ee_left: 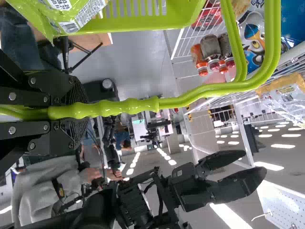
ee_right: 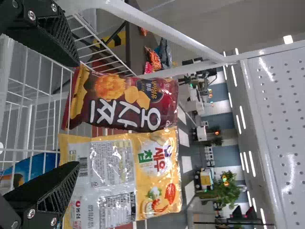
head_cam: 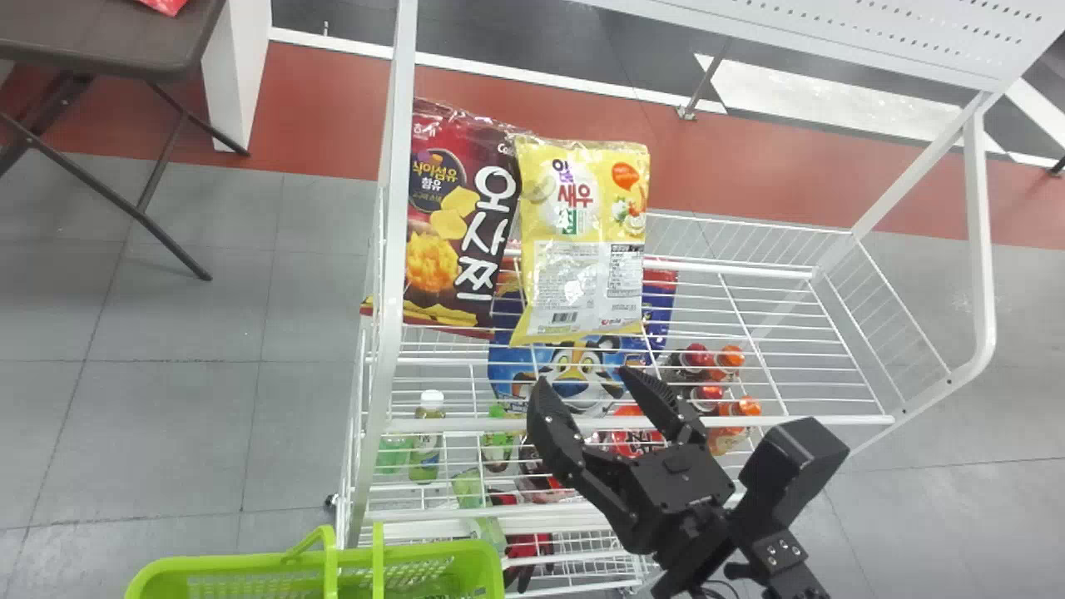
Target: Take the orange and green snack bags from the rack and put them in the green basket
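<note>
1. The right gripper (head_cam: 582, 376) hangs on the robot's side of the yellow-orange snack bag (head_cam: 586, 200), lower in the head view and apart from it. Its two black fingers (ee_right: 52, 191) are spread wide, with nothing held between them.
2. The left gripper (ee_left: 76, 110) is closed around the handle (ee_left: 190, 98) of the green basket (head_cam: 491, 570), well apart from the yellow-orange snack bag.
3. The yellow-orange snack bag is at the upper part of the white wire rack (head_cam: 387, 333), its printed face toward the robot.
4. The dark red snack bag (head_cam: 453, 241) is just to the left of the yellow-orange snack bag, their edges meeting in the head view.
5. The blue tiger bag (head_cam: 516, 366) is in the rack, lower than the yellow-orange snack bag and partly behind it in the head view.
6. Small bottles (head_cam: 728, 408) with red and orange caps are lower still, to the right of the yellow-orange snack bag.
7. The green basket is nearer the robot than the yellow-orange snack bag and to its left. A green snack bag (ee_left: 28, 14) is at the basket, also well apart from the yellow-orange snack bag; how deep it sits I cannot tell.
8. A dark table (head_cam: 100, 33) is far to the left of the yellow-orange snack bag.
</note>
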You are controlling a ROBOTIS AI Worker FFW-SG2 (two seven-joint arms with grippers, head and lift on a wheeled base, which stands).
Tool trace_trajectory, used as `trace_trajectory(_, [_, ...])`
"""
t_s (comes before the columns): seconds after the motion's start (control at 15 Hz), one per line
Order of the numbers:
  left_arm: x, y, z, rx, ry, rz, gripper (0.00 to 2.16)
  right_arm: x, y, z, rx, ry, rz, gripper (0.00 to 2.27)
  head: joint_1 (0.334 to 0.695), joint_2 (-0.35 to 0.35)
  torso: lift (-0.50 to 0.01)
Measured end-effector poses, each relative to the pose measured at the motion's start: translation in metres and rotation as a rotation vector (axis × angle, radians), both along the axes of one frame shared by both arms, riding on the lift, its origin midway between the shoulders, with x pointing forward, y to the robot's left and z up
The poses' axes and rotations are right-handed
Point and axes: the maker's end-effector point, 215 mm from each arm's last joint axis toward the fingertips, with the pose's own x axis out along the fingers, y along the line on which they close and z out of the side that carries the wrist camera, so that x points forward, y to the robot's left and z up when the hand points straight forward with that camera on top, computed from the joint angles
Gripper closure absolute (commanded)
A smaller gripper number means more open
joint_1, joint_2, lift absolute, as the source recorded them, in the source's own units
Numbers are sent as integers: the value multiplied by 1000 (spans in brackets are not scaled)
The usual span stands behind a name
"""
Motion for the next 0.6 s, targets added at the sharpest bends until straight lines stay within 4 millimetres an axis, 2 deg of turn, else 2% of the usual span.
trace_trajectory(0.6, [-1,-1,6,-9,-26,5,2135,1,-4,9,-9,-23,-18,87,695,-350,0])
